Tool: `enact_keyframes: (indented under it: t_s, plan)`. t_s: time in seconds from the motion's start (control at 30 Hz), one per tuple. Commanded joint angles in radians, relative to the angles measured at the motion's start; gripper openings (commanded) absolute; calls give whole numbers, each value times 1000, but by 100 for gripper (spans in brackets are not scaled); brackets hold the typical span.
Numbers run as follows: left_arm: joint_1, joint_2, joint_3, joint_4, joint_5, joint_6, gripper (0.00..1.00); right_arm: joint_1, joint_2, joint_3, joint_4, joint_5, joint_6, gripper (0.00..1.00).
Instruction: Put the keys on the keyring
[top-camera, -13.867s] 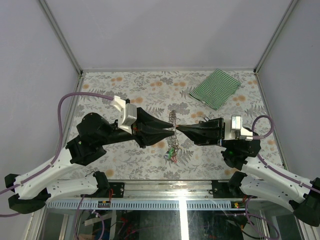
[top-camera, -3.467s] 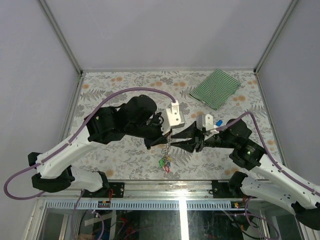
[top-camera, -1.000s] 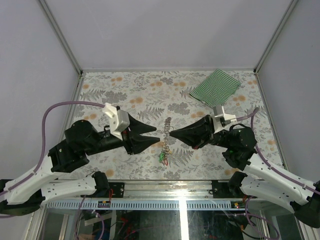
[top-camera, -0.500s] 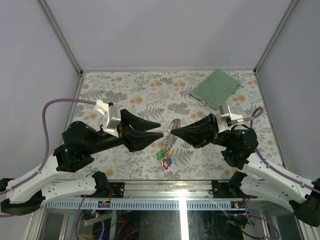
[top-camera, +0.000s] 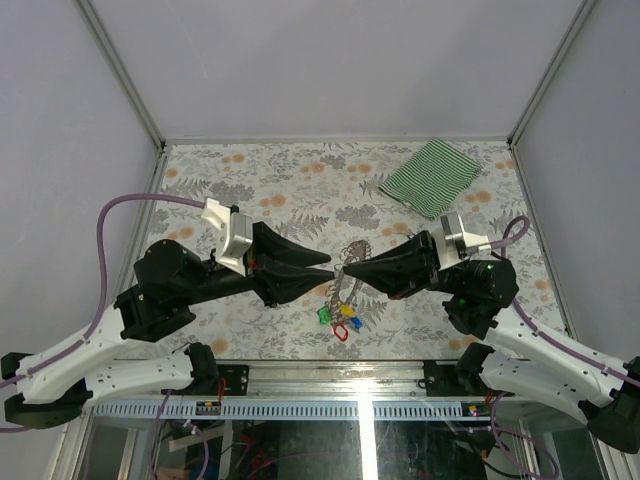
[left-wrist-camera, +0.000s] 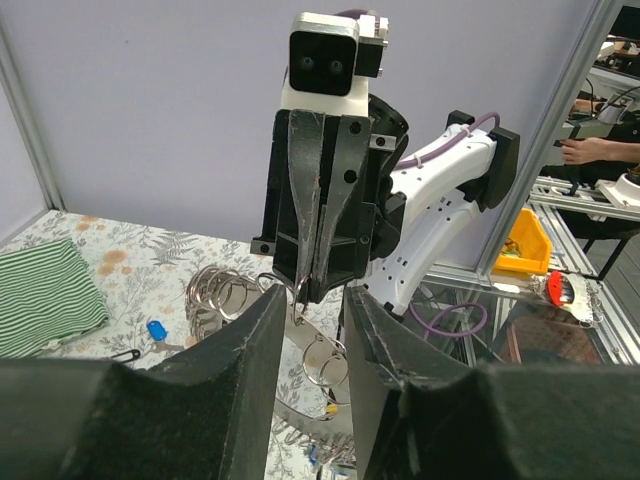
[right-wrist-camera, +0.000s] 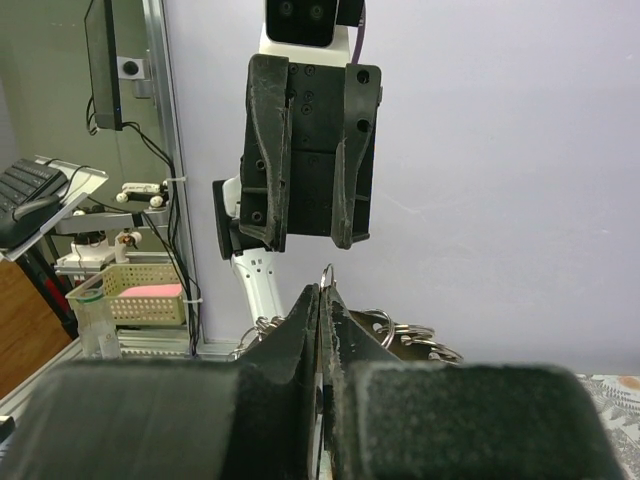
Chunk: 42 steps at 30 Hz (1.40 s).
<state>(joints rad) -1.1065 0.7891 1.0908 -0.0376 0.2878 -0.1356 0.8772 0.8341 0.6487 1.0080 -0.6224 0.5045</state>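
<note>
Since the open left gripper has advanced to frame centre, meeting the right gripper clamped on the grey coiled metal keyring, threading the small colour-tagged keys seems next.

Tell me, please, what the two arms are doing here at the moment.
Both arms meet at the keyring in the middle of the table. The right gripper is shut on one of its wire loops. The left gripper is open, with its fingertips just short of that pinch. The coloured keys hang bunched from the ring, nearer the arm bases.
</note>
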Motion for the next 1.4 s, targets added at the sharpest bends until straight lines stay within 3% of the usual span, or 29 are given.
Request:
enact_keyframes:
  t_s: [0.0, 1.37]
  plan:
    - [-8, 9, -2, 69, 34, -6, 30, 3, -15, 45, 114, -6, -20, 0]
    - [-9, 58, 4, 100, 75, -19, 20, 4, -18, 49, 182, -28, 19, 0]
